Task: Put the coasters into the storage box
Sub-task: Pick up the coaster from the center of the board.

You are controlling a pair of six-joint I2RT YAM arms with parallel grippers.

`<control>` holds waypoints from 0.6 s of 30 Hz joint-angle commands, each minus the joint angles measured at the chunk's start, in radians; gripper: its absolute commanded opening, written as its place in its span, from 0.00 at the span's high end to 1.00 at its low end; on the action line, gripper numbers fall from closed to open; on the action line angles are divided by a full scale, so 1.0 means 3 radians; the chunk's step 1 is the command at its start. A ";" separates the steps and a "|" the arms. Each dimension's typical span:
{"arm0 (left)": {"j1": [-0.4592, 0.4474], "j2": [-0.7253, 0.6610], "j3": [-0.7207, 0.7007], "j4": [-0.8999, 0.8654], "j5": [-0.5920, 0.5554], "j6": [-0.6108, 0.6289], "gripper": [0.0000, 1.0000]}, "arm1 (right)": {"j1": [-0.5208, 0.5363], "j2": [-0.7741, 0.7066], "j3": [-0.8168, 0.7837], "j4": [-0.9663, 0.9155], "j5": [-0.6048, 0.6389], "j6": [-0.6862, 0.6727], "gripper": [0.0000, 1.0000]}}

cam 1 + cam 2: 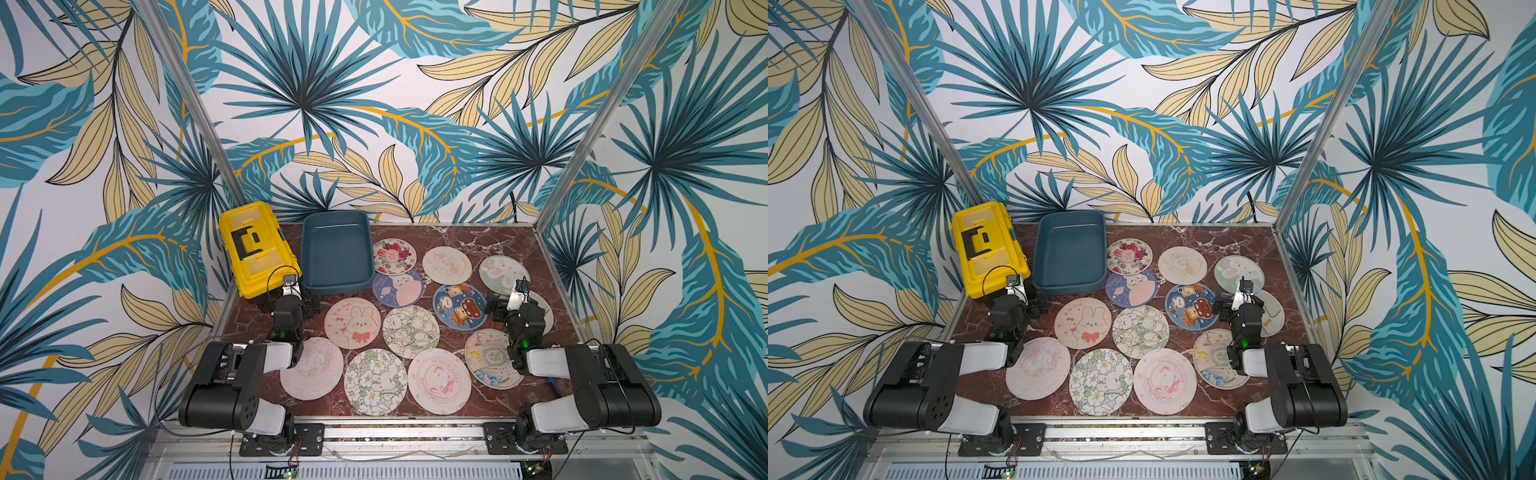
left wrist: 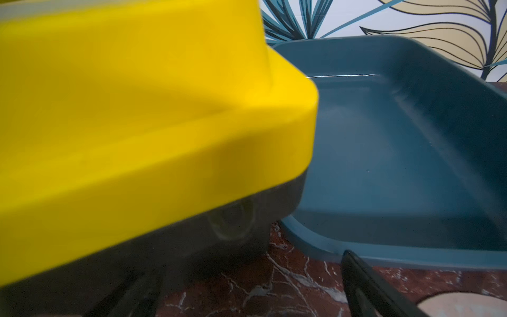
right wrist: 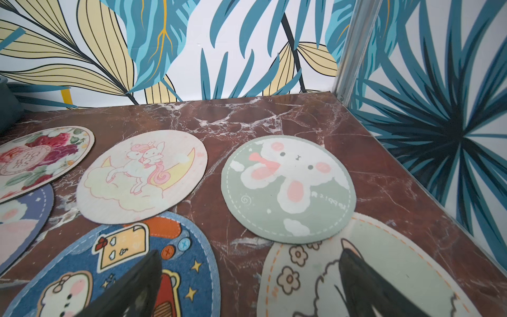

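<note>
Your black left gripper (image 2: 247, 293) and black right gripper (image 3: 252, 285) both point forward and low, jaws spread wide, empty.

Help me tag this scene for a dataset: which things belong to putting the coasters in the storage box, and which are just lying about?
Belongs to the job:
- the coasters, spread flat on the table
- the storage box, empty, at the back

Just lying about:
- the yellow toolbox, lid shut, beside the storage box
</note>
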 commanded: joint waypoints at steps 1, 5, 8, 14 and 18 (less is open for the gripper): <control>-0.0045 -0.0232 0.0124 0.0021 -0.0143 0.0115 0.01 | 0.0015 -0.0242 -0.0045 0.0126 0.0109 0.0012 0.01; -0.0157 -0.0391 0.0243 -0.0335 -0.0206 0.0165 0.01 | 0.0015 -0.0518 0.0121 -0.0445 0.0154 0.0007 0.01; -0.0245 -0.0522 0.0262 -0.0469 -0.0264 0.0158 0.00 | 0.0016 -0.0719 0.0259 -0.0904 0.0174 0.0061 0.01; -0.0367 -0.1050 0.0325 -0.1127 -0.0291 -0.0221 0.01 | 0.0017 -0.1084 0.0651 -0.2103 0.0133 0.0369 0.01; -0.0393 -0.1342 0.0406 -0.1619 -0.0169 -0.0506 0.01 | 0.0021 -0.1026 0.1059 -0.2885 0.0037 0.0596 0.01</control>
